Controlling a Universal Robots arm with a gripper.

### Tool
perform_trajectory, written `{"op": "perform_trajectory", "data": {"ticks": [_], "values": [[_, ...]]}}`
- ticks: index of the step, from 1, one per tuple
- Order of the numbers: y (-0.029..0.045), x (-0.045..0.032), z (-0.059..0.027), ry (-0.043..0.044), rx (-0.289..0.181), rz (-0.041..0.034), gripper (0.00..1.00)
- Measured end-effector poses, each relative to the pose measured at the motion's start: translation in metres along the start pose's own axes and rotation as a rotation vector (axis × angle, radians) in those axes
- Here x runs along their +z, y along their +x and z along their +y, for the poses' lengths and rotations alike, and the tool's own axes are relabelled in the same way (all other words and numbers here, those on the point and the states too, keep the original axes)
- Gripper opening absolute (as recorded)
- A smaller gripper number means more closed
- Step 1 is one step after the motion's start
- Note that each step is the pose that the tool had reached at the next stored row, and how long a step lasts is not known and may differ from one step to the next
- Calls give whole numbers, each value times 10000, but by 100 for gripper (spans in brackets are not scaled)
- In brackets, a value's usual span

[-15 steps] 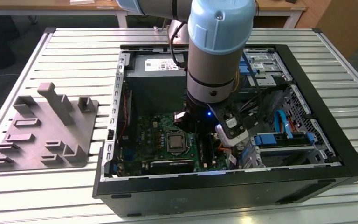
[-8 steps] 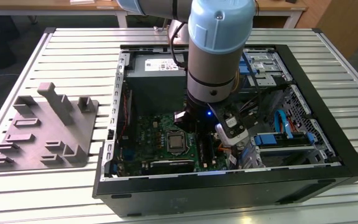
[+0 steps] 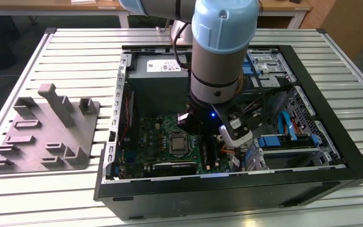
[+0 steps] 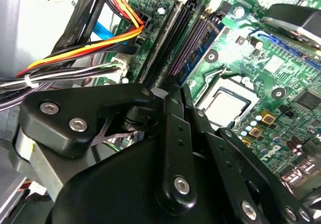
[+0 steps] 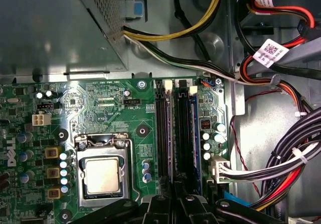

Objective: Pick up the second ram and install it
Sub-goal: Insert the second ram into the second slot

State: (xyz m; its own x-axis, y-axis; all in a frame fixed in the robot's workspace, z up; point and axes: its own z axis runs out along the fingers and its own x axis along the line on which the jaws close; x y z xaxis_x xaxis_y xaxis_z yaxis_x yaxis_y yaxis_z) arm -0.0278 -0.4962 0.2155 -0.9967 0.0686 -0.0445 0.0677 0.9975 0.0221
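Second ram (image 5: 185, 133) seated edge-up in motherboard slot; tool (image 5: 178, 196) directly above, apparently pinching its end to press home.

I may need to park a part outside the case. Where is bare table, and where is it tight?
Bare slats of the table lie behind the grey tray, and a strip runs between the tray and the computer case. Inside the case, the arm and cables crowd the memory slots.

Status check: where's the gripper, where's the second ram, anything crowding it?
Gripper low inside the PC case, over the memory slots. Second ram standing in a slot. Cable bundle close beside.
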Motion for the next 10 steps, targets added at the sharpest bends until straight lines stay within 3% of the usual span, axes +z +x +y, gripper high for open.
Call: {"op": "perform_trajectory", "data": {"ticks": [10], "values": [[-32,3,8,0,-81,1,14]]}}
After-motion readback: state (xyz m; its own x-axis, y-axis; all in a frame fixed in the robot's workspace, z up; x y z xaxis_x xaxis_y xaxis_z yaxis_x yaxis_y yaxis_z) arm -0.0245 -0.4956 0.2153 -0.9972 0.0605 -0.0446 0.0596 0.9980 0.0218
